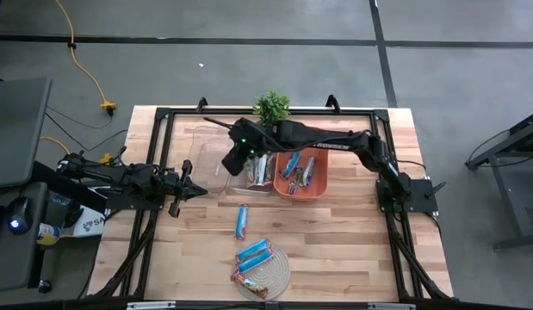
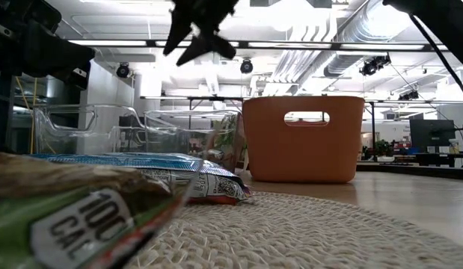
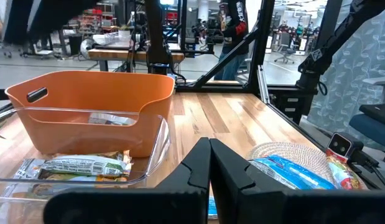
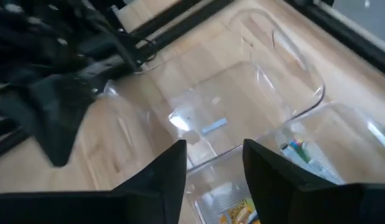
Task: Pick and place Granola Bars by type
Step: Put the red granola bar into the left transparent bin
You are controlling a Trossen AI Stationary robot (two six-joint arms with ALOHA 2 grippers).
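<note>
Wrapped granola bars lie in several places. Two blue ones [image 1: 254, 252] and a brown one [image 1: 251, 284] rest flat on the round woven mat [image 1: 279, 274] near the table's near edge. One blue bar [image 1: 241, 221] lies on the bare wood. More bars sit in the orange bin [image 1: 300, 176] and in a clear bin [image 1: 253, 172]. A silver-white bar [image 3: 86, 165] lies flat in that clear bin. My right gripper [image 4: 214, 168] is open and holds nothing. It hovers above the clear bins [image 1: 236, 159]. My left gripper [image 1: 193, 191] is shut, well above the table's left part.
A second clear bin [image 1: 206, 155] stands left of the first and looks bare inside. A small green plant [image 1: 271, 107] stands at the far edge behind the bins. Open wood lies between the mat and the bins, and on the table's right part.
</note>
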